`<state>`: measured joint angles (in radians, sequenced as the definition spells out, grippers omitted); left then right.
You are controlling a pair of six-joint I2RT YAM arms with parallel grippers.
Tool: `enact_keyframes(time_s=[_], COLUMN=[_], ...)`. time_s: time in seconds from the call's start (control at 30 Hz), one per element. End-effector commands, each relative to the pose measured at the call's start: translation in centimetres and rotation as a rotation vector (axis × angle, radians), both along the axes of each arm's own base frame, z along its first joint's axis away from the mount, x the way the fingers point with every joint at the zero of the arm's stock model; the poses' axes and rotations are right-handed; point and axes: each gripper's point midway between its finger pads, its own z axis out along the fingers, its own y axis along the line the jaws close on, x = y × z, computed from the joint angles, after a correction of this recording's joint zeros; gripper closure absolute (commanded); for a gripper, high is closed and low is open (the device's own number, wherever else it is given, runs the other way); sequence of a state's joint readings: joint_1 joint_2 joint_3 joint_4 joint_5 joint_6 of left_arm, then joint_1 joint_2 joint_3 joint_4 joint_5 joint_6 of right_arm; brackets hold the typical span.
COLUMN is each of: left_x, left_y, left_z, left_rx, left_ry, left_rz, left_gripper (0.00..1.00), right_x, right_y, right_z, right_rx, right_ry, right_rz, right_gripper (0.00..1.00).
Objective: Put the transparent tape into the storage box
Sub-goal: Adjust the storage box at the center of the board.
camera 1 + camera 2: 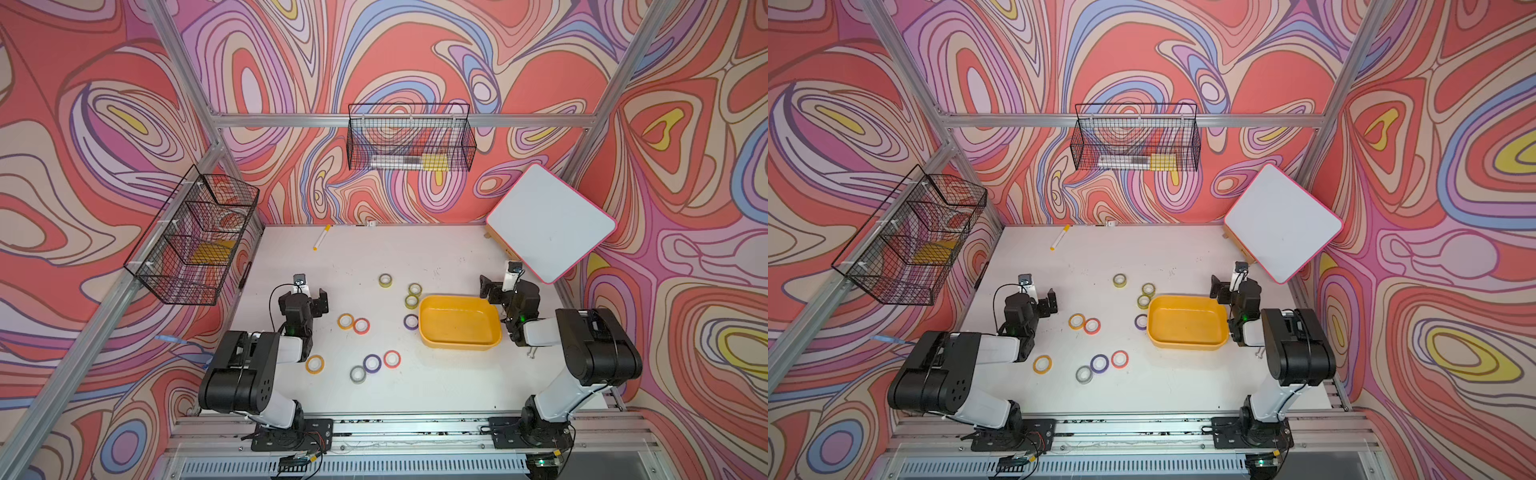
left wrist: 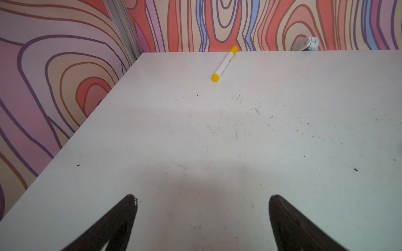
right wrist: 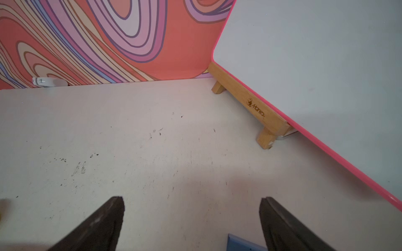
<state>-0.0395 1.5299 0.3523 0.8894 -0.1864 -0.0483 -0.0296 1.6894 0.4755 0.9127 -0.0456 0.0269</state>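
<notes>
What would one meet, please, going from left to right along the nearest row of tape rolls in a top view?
Orange tape roll → grey tape roll → purple tape roll → red tape roll.

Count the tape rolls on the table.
10: three olive rolls by the storage box's far corner, purple roll beside it, orange roll and red roll mid-table; in front, another orange, grey roll, another purple, another red.

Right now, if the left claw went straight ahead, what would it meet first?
Probably the marker at the far edge of the table; the stretch before the left claw is bare. Depth is unclear, so it might pass beside it.
</notes>
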Motion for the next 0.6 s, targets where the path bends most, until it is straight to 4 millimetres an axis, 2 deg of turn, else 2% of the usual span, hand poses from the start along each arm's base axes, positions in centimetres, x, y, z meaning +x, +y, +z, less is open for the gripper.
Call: enact_keyframes(time_s=[0.0, 0.4, 0.57], left_x=[0.49, 0.44, 0.52], left_y=[0.2, 0.12, 0.04], left_z=[0.58, 0.55, 1.4], left_rx=[0.007, 0.008, 0.009], left_ry=[-0.02, -0.021, -0.028], left_rz=[0.006, 0.0, -0.004], left_gripper=[0.01, 0.01, 0.01], right_x=[0.08, 0.04, 0.23], right_y=[-0.09, -0.09, -0.22], right_z=[0.27, 0.26, 0.86], right_rx=[-0.004, -0.003, -0.003], right_ry=[-0.015, -0.015, -0.01], right_rz=[0.003, 0.002, -0.005], right_gripper=[0.02, 0.03, 0.05])
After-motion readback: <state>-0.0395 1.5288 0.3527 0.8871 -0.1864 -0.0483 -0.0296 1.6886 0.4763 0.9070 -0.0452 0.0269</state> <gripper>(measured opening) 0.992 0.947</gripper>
